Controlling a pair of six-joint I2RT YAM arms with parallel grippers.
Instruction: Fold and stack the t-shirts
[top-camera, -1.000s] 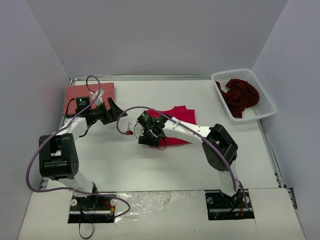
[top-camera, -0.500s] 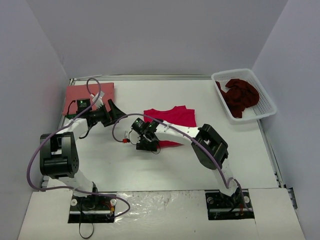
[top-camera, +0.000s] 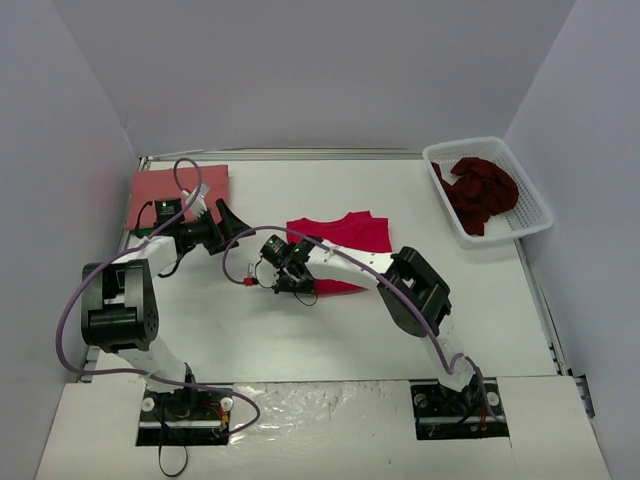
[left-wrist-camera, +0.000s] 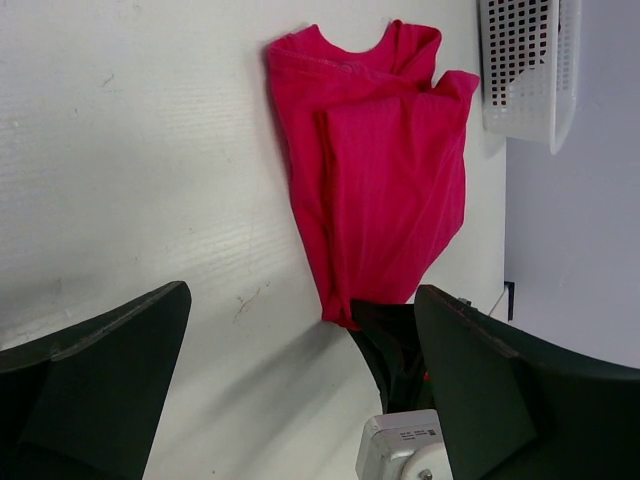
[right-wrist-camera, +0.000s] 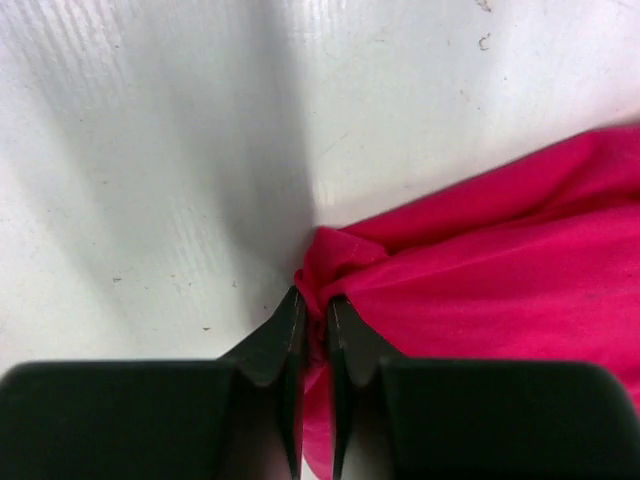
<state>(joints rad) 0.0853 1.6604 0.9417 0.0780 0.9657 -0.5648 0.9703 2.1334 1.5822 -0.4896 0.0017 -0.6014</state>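
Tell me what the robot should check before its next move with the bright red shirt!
1. Right tool pinches a corner of the bright red shirt: ok.
2. Left tool open, holding nothing: ok.
3. Left tool apart from that shirt: ok.
4. Shirt lying flat: not ok, partly folded over itself.
5. One layer or more pinched: cannot tell.
6. Pink folded shirt at the far left corner, out of the way: ok.

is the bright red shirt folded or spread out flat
Partly folded: the crimson t-shirt has one side doubled over itself, and the right gripper pinches a corner.
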